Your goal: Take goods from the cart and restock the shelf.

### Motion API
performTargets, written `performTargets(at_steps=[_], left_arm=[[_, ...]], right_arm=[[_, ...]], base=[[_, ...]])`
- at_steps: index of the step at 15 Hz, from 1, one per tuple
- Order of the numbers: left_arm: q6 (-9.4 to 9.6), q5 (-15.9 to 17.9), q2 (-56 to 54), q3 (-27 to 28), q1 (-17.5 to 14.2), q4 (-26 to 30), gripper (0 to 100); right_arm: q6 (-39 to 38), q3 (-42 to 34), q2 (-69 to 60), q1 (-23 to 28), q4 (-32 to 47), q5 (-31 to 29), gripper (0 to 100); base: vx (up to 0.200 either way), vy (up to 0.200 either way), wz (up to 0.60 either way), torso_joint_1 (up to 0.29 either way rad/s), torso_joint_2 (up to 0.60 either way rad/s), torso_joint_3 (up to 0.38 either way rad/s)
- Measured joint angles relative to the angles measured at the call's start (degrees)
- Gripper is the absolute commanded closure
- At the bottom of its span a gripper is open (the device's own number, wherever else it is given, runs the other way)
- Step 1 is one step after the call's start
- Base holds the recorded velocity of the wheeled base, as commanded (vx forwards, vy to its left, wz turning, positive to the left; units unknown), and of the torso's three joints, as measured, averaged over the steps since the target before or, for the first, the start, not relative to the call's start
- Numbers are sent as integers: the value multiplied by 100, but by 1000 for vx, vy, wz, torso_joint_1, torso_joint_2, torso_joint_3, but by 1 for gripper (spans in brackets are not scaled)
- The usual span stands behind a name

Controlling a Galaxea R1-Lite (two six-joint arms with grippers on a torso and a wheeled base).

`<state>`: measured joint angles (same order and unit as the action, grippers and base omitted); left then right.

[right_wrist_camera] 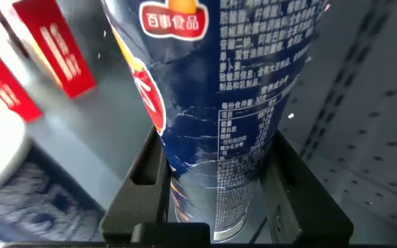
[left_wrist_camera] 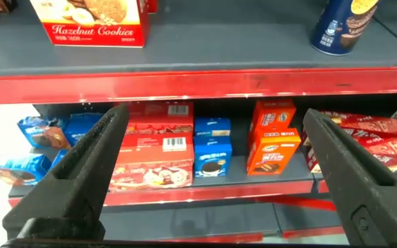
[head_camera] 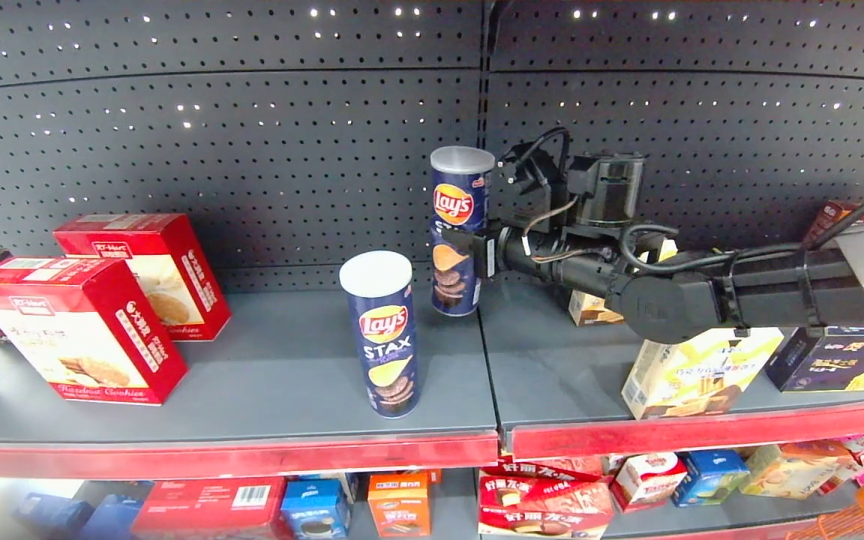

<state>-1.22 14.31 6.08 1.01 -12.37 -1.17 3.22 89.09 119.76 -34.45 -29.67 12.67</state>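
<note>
**Topple risk on release**

The chip can (head_camera: 459,196) is gripped upright by the right end effector (head_camera: 463,251) at the shelf (head_camera: 274,375) rear. If released unseated, it could be toppled onto the standing can (head_camera: 381,337). The left end effector (left_wrist_camera: 212,172) is seen open, empty.

A shop aisle: I'm looking at a stocked retail shelf (head_camera: 267,375).

On my feed, the grey metal deck has a dark pegboard back panel (head_camera: 252,150) and a red price rail (head_camera: 252,454) along its front edge. It carries packaged snacks faced outward: red cookie boxes (head_camera: 79,330) on the left, a chip can (head_camera: 380,334) with a second chip can (head_camera: 460,225) farther back, and yellow boxes (head_camera: 702,371) on the right. Below it, a lower shelf (head_camera: 453,517) holds more boxed goods side by side, blue boxes (head_camera: 315,510) next to orange boxes (head_camera: 399,504), with some packs showing barcodes.
</note>
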Motion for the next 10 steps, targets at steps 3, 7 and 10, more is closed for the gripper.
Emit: performTargets(at_steps=[3,7,10], left_arm=[[-50,7,0,2,11,-2,0],[-223,11,2,4,24,-16,0],[-228,18,4,4,28,-16,0]], right_arm=[[102,182,171,74,247,466,100],[110,600,317,162,709,824,100],[107,1122,557,196,934,887,100]], base=[[0,0,0,0,0,0],[0,0,0,0,0,0],[0,0,0,0,0,0]])
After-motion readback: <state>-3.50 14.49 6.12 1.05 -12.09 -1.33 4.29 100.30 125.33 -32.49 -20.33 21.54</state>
